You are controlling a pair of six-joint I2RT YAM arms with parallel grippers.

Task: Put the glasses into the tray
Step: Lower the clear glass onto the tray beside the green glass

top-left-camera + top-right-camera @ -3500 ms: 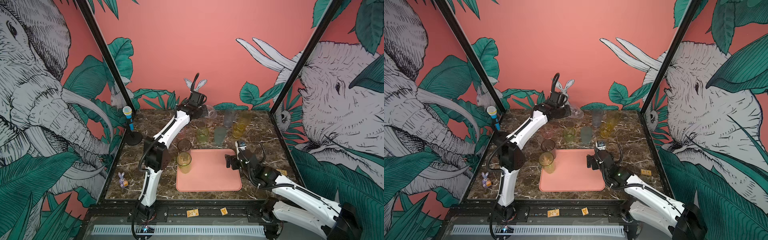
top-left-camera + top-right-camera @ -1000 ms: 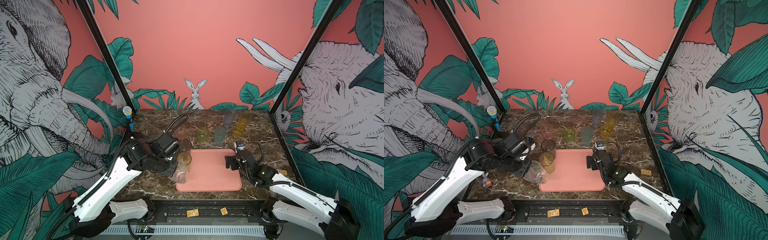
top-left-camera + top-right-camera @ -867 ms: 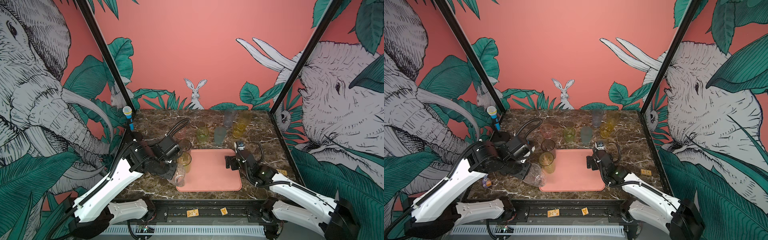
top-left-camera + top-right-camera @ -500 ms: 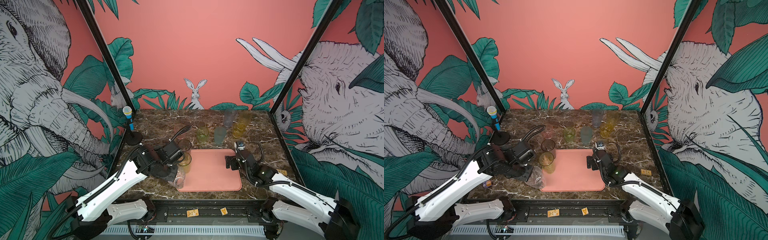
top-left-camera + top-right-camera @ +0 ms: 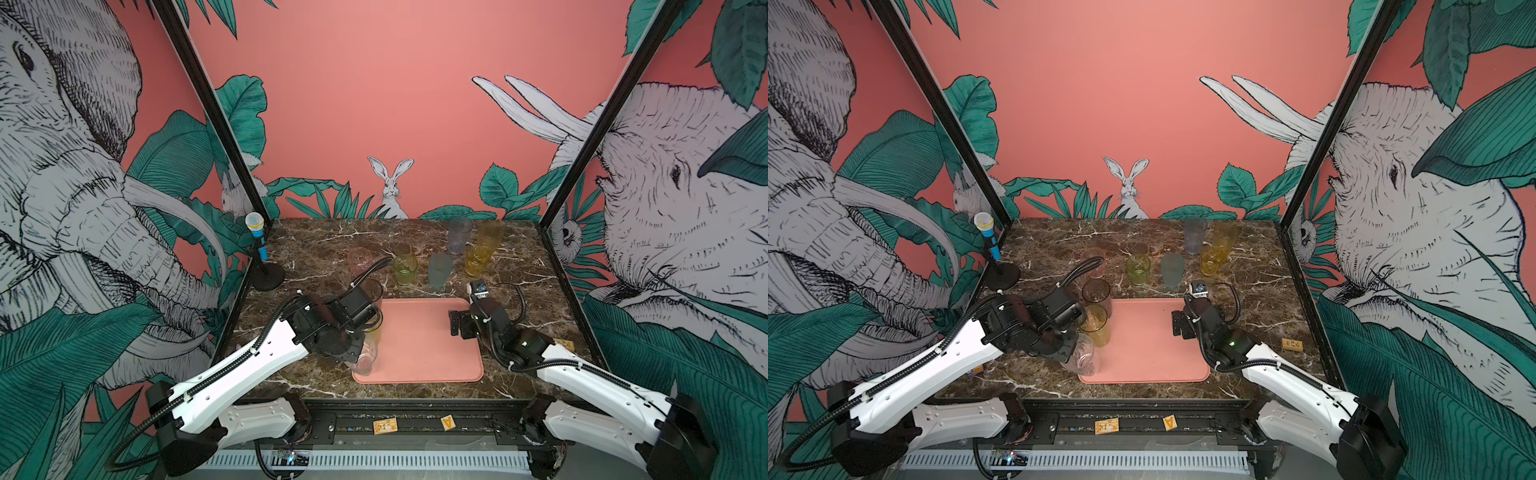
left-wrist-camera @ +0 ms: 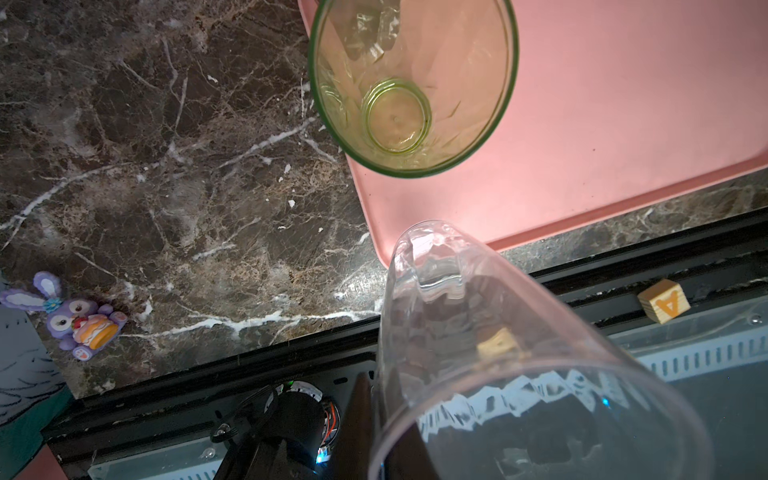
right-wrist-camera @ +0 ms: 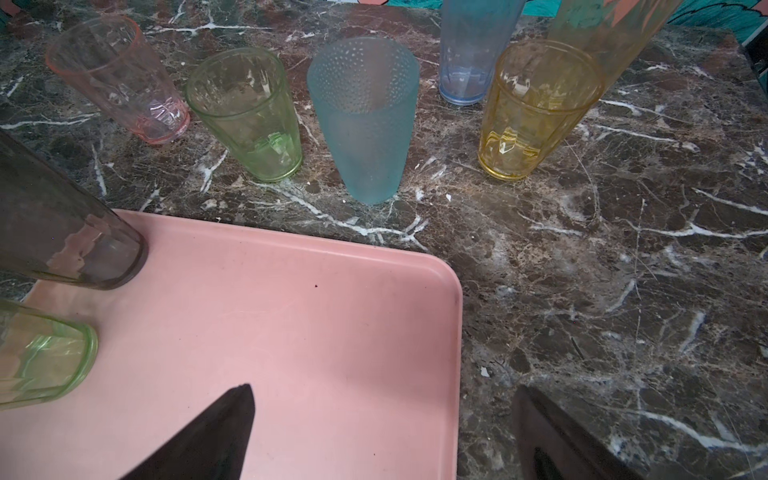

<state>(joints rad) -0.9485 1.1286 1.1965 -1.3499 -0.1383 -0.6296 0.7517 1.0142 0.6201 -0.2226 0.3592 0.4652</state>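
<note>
My left gripper [image 6: 384,436] is shut on the rim of a clear glass [image 6: 478,332] [image 5: 365,357]. The glass is tilted, its base over the near left corner of the pink tray [image 5: 424,353] [image 6: 623,124]. On the tray's left side stand a green glass [image 5: 374,328] [image 6: 411,83] and, behind it, a smoky grey one [image 5: 372,291] [image 7: 62,241]. Pink [image 7: 120,83], green [image 7: 249,112], teal [image 7: 365,116], amber [image 7: 532,112], lilac-blue [image 7: 469,54] and tall amber [image 7: 602,37] glasses stand on the marble beyond the tray. My right gripper [image 7: 382,390] [image 5: 459,328] hangs open over the tray's far right edge, holding nothing.
A blue toy microphone [image 5: 259,249] on a black stand is at the far left. A purple bunny figure [image 6: 70,320] lies on the near left marble. A wooden block [image 5: 565,344] lies right of the tray, and a letter block [image 6: 663,305] sits on the front rail.
My left arm has carried the clear glass back toward me, to the tray's near left corner. The right arm has not moved.
</note>
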